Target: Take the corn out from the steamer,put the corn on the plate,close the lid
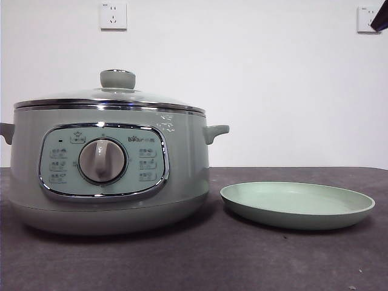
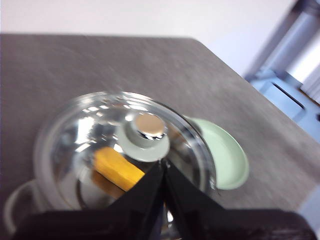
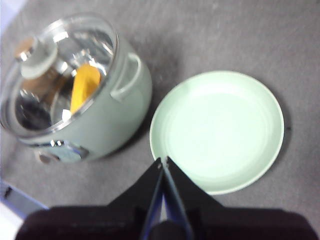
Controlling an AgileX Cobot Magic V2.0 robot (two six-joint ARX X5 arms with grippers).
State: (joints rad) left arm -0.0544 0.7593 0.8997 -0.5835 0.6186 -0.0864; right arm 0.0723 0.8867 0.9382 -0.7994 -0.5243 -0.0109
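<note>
Nearest on the dark table [image 1: 200,260], the plate [image 1: 297,205] lies bare just beside the steamer [image 1: 106,167], whose lid [image 1: 115,94] sits closed on the chrome rim with the corn [image 2: 117,167] visible through the glass inside the pot. Nothing is begun, I judge: the left gripper [image 2: 163,167] hangs above the lid with jaws pressed together and empty, and the right gripper [image 3: 163,165], likewise closed and empty, hangs over the plate's near edge. The next move calls for opening the left jaws and lowering them around the knob [image 2: 146,131] to lift the lid clear.

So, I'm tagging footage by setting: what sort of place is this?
Probably a lab mock-up of a kitchen: an electric steamer and empty plate on a dark grey table, against a bare white wall with sockets.
</note>
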